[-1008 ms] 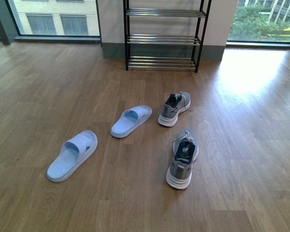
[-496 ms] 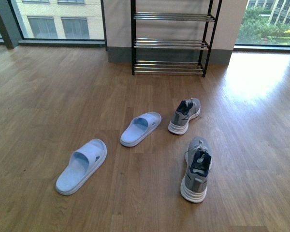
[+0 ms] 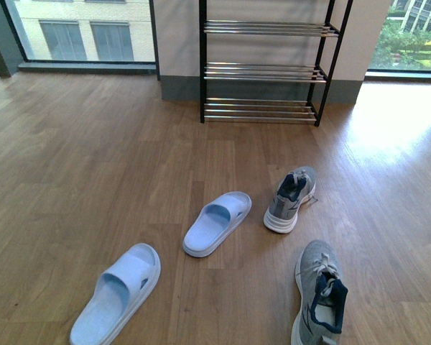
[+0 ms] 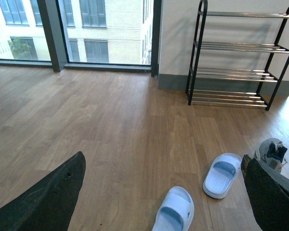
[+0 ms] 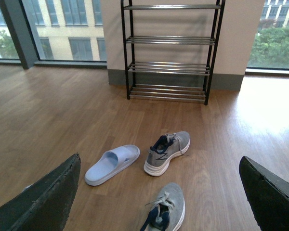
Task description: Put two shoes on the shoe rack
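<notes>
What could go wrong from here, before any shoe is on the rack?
1. The near grey sneaker lies partly cut off at the bottom edge of the front view, so a grasp there may be poorly seen.
2. The shoe rack has only thin chrome bars as shelves. A shoe set down crooked could tip or slip between them.

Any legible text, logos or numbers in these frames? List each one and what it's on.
None readable.
Grey sneaker nearer the shoe rack: dark mark on its side, too small to read.
Other sneaker: no lettering visible.
Far slide, near slide: plain, no lettering visible.
</notes>
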You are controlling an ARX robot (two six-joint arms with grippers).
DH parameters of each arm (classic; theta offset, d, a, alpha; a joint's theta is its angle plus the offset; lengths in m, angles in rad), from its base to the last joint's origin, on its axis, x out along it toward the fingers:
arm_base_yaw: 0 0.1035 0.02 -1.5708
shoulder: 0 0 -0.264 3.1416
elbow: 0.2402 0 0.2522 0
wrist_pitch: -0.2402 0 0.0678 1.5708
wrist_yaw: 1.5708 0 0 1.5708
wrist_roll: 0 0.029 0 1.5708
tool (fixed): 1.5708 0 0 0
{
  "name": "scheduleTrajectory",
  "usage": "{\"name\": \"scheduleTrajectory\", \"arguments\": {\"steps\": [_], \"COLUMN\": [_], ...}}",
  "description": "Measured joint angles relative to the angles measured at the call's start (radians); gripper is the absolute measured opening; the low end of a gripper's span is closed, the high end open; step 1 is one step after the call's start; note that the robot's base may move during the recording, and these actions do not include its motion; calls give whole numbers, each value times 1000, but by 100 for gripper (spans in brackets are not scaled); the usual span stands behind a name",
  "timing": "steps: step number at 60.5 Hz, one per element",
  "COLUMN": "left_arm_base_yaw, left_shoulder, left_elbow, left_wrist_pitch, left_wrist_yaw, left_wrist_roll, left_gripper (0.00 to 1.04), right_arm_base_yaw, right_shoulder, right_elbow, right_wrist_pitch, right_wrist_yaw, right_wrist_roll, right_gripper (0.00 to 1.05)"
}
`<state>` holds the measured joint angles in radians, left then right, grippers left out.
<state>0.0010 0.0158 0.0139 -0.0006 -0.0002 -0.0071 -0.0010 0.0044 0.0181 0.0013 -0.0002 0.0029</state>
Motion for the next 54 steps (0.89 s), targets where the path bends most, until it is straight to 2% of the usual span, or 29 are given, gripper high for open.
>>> {"name": "scheduleTrajectory", "arguments": {"steps": [54], "left_arm_base_yaw": [0], "left_shoulder": [0], "left_elbow": [0], "left_wrist_pitch": [0], "left_wrist_yaw": [0], "left_wrist_roll": [0], "left_gripper": [95], "right_arm_base_yaw": [1], "right_shoulder": [1], "right_elbow": [0], "right_wrist_pitch": [-1], "right_wrist_yaw": [6], "right_wrist_roll": [1], "right_gripper": [95]}}
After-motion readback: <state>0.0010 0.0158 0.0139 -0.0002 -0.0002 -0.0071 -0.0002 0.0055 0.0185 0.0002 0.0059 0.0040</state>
